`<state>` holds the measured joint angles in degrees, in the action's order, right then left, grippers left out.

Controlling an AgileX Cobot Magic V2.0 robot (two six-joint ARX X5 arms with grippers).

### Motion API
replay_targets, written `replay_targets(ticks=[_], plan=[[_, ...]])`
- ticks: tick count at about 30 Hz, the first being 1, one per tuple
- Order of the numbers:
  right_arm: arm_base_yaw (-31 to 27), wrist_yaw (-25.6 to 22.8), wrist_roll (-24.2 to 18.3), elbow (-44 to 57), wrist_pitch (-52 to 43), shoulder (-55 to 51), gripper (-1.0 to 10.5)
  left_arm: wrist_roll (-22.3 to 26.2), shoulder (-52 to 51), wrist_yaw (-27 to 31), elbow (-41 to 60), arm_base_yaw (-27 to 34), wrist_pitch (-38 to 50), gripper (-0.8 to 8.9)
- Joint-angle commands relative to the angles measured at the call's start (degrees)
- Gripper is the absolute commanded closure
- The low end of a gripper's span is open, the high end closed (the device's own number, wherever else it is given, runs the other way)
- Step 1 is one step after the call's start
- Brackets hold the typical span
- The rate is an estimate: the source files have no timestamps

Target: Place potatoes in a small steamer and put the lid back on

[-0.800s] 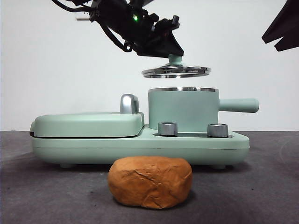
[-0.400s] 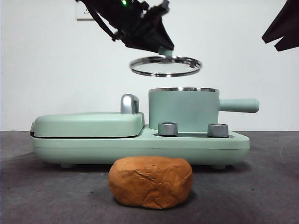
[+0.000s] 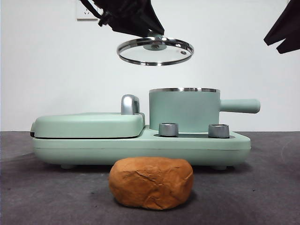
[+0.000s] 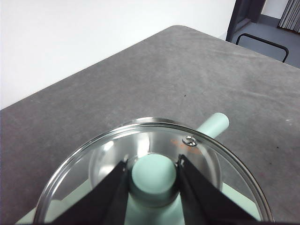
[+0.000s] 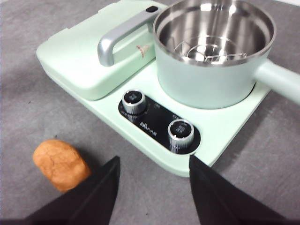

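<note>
The glass lid hangs high above the table, left of the small steamer, tilted a little. My left gripper is shut on the lid's mint-green knob. The steamer stands uncovered on the appliance base, its steel inside bare. The potato, an orange-brown creased lump, lies on the table in front of the base; the potato also shows in the right wrist view. My right gripper is open, held high to the right of the control knobs, holding nothing.
The mint-green appliance base carries a flat grill cover with a chrome handle and two steel knobs. The steamer's side handle sticks out to the right. A black chair frame stands beyond the table.
My left gripper has lifted the lid higher and carried it to the left, away from above the steamer. The potato and right arm have not moved.
</note>
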<state>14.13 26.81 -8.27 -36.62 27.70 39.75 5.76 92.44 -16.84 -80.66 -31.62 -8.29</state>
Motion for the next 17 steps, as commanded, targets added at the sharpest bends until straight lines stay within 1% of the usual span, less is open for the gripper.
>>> replay_targets(ticks=[1,4,7,12,17], plan=[[1.46,0.15,-2.71,-1.01,0.76,0.26,6.8,-0.33,-2.34,-0.26,1.79,0.02,1.44,7.97],[4.02,0.04,-5.55,-1.01,1.57,0.66,6.3,-0.35,-5.49,0.24,6.25,0.46,1.9,7.97],[7.19,-0.72,-7.52,-1.01,2.08,1.66,6.3,-0.37,-9.38,1.6,11.37,0.66,1.9,7.97],[13.55,-3.87,-10.29,-1.01,2.01,5.27,6.3,-0.74,-17.33,3.39,20.39,1.44,2.49,7.98],[20.09,-5.88,-10.86,-1.01,1.07,10.34,6.1,-1.79,-24.57,3.98,25.92,2.78,1.44,7.98]])
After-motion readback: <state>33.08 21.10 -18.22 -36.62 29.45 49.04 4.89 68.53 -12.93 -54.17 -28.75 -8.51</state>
